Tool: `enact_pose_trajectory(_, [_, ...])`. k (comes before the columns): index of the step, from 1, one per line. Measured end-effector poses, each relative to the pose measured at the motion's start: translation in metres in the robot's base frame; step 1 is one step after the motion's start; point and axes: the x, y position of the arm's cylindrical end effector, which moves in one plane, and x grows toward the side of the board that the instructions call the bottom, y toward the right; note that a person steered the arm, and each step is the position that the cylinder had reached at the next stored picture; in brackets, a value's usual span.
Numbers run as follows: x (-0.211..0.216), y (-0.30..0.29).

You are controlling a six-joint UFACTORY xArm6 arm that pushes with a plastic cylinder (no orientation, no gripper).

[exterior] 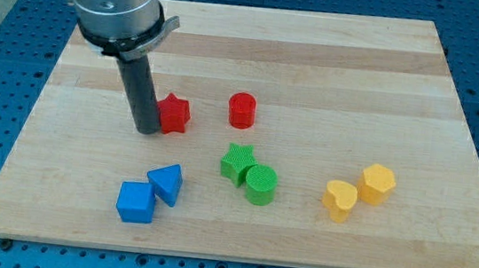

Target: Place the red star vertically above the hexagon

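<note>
The red star (174, 114) lies on the wooden board left of centre. My tip (146, 130) is at the star's left side, touching or almost touching it. The yellow hexagon (377, 183) sits at the view's right, lower than the star, with a yellow heart (339, 200) just to its lower left. The rod rises from the tip to the arm's grey body at the view's top left.
A red cylinder (242, 109) stands right of the star. A green star (237, 162) and green cylinder (261, 185) touch near the centre. A blue cube (136, 202) and blue triangle (166, 183) sit at the lower left. The board (319, 53) ends on all sides.
</note>
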Motion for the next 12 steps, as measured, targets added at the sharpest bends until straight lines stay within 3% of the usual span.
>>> enact_pose_trajectory(7, [-0.053,0.079])
enact_pose_trajectory(11, [-0.073,0.251])
enact_pose_trajectory(12, [-0.073,0.27])
